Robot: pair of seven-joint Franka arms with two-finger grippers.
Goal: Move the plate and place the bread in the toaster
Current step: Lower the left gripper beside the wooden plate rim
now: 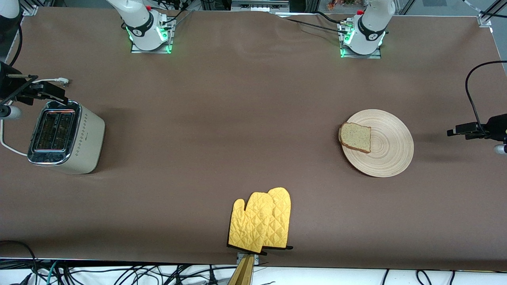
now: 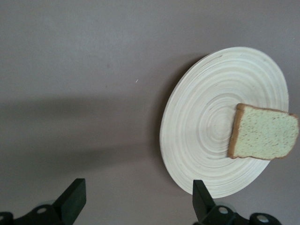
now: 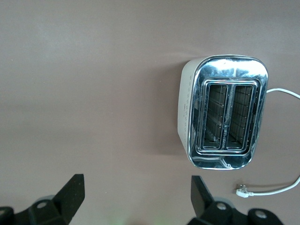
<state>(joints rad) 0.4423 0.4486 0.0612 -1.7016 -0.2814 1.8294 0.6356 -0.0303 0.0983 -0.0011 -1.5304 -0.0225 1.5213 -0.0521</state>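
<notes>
From the front camera I see the plate (image 1: 386,148) lying flat on the brown desk (image 1: 237,138) toward the left arm's end, with the bread (image 1: 355,137) resting at about nine o'clock on the plate, its edge just over the rim. The toaster (image 1: 65,136) stands upright toward the right arm's end, slots up, its white cord (image 1: 8,147) looping round on the desk. A pair of yellow oven mitts (image 1: 261,221) lies at the desk edge nearest the camera, at six o'clock from the desk's middle.

In the left wrist view, the left end effector (image 2: 136,199) hangs over bare desk beside the plate (image 2: 206,122) — fingers spread wide, holding nothing.

In the right wrist view, the right end effector (image 3: 136,197) hangs over bare desk near the toaster (image 3: 225,112) — fingers likewise apart and empty, the plug (image 3: 242,190) lying close by.
</notes>
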